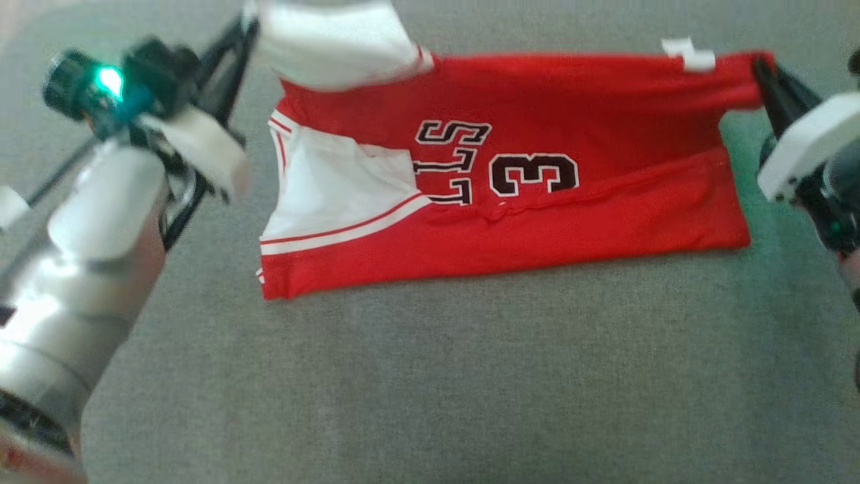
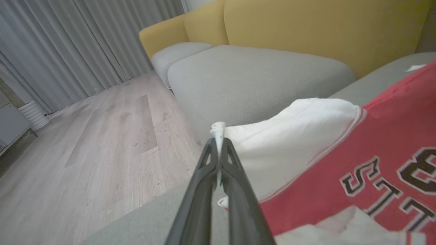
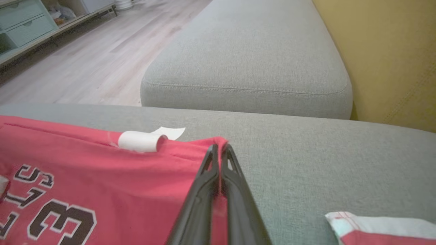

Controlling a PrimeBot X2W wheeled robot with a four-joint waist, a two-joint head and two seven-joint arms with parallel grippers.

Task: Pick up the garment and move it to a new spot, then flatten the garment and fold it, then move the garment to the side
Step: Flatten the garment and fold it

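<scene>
The garment [image 1: 537, 222] is a red jersey with white panels, a black "3" and black letters, folded over into a wide band on the grey cushion [image 1: 430, 376]. My left gripper [image 1: 247, 27] is at its far left corner, shut on the white fabric edge [image 2: 218, 131]. At the far right corner my right gripper [image 1: 760, 66] is shut on the red fabric [image 3: 219, 141]. Both held corners sit slightly lifted and the top edge runs taut between them. A white label [image 3: 141, 141] curls up near the right corner.
A second grey cushion [image 3: 248, 64] and the yellow backrest [image 2: 306, 30] lie beyond the garment. Wooden floor [image 2: 102, 143] and grey curtains [image 2: 85, 41] are off the cushion's edge. Another red and white cloth [image 3: 381, 228] lies near my right gripper. Teal drawers [image 3: 20, 20] stand across the floor.
</scene>
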